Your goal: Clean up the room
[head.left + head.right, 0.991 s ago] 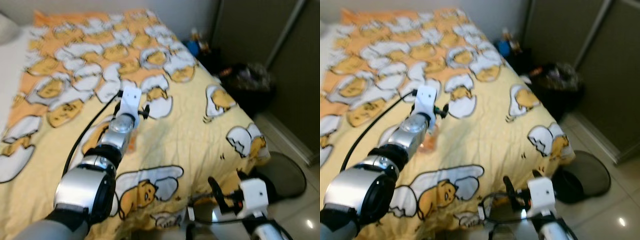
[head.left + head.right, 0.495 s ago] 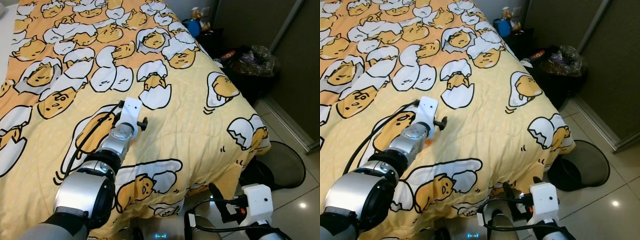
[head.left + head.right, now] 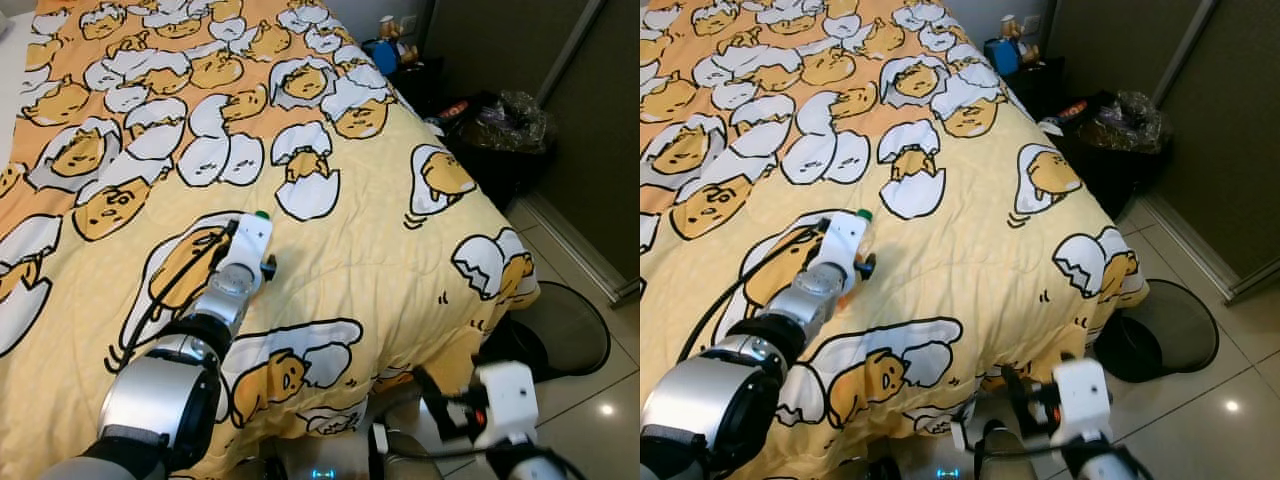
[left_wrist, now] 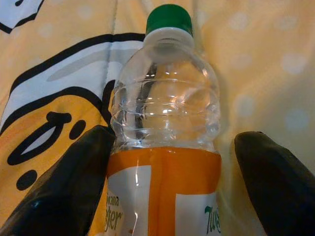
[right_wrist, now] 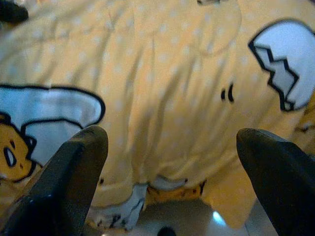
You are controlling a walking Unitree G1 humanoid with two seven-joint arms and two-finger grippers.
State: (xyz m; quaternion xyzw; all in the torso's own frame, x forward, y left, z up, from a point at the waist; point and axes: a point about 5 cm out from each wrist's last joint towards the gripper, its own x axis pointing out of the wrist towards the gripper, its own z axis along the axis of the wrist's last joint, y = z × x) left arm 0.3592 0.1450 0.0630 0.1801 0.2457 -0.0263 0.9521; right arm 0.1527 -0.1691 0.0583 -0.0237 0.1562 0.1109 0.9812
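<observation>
A clear plastic bottle (image 4: 165, 123) with a green cap (image 3: 261, 213) and an orange label lies on the yellow egg-print bedspread (image 3: 370, 230). My left arm reaches out over the bed, and its gripper (image 4: 172, 135) is open with the bottle lying between its two fingers (image 4: 64, 182). One finger sits against the bottle's side; the other stands a little apart. In the eye views the white wrist block covers most of the bottle, and the cap pokes out beyond it. My right gripper (image 3: 440, 395) hangs low at the foot of the bed, open and holding nothing.
A black bin bag (image 3: 510, 125) and some small items (image 3: 388, 52) sit on the floor right of the bed, by dark wardrobe doors (image 3: 570, 70). A round dark bin (image 3: 565, 335) stands on the tiles near the bed's corner.
The camera has tilted down toward the bed. My left gripper has come down over the bottle and slightly back, so the green cap now shows past the wrist. The right arm has shifted slightly.
</observation>
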